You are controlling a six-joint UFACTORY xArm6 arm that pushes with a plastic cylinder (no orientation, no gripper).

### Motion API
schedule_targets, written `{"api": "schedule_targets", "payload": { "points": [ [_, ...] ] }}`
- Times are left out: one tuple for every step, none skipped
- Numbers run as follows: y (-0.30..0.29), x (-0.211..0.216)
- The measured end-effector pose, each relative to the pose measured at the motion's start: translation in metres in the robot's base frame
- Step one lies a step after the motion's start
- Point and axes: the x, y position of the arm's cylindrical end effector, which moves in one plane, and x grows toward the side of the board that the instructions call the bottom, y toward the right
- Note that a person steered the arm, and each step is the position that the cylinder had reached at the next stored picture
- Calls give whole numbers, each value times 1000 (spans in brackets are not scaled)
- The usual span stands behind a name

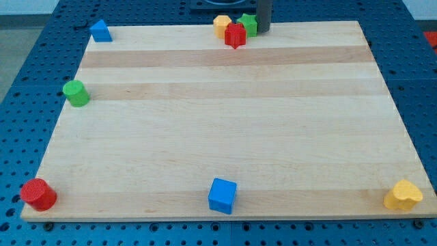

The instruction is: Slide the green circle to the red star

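**Green circle at the left edge, red star far across the surface**

The green circle (75, 93) stands upright near the left edge of the wooden surface (225, 137), somewhat toward the far side, with bare wood all around it. The red star (235, 35) sits at the far edge, a little right of the middle, well apart from the circle.

The star is part of a tight cluster. A yellow block (221, 25) touches it on the far left, and a green block (248, 24), its shape hard to make out, sits just beside it on the far right. The dark rod comes down at the far edge immediately right of that green block; my tip (263, 31) appears to be touching or almost touching it, though I cannot tell which. The rod is a plain stick, so the tool has nothing to spread or pinch, and it holds nothing.

Other pieces lie along the borders. A blue triangular block (100, 31) rests at the far left corner. A red cylinder (38, 195) stands at the near left corner. A blue cube (222, 195) sits at the near edge around the middle, and a yellow heart-like block (403, 196) occupies the near right corner.
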Motion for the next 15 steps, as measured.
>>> {"api": "schedule_targets", "payload": {
  "points": [
    [27, 17],
    [70, 61],
    [43, 124],
    [-43, 174],
    [-131, 215],
    [-239, 243],
    [-336, 250],
    [-382, 243],
    [-381, 227],
    [-375, 208],
    [-379, 192],
    [-379, 171],
    [-369, 154],
    [-336, 158],
    [-297, 177]
  ]
}}
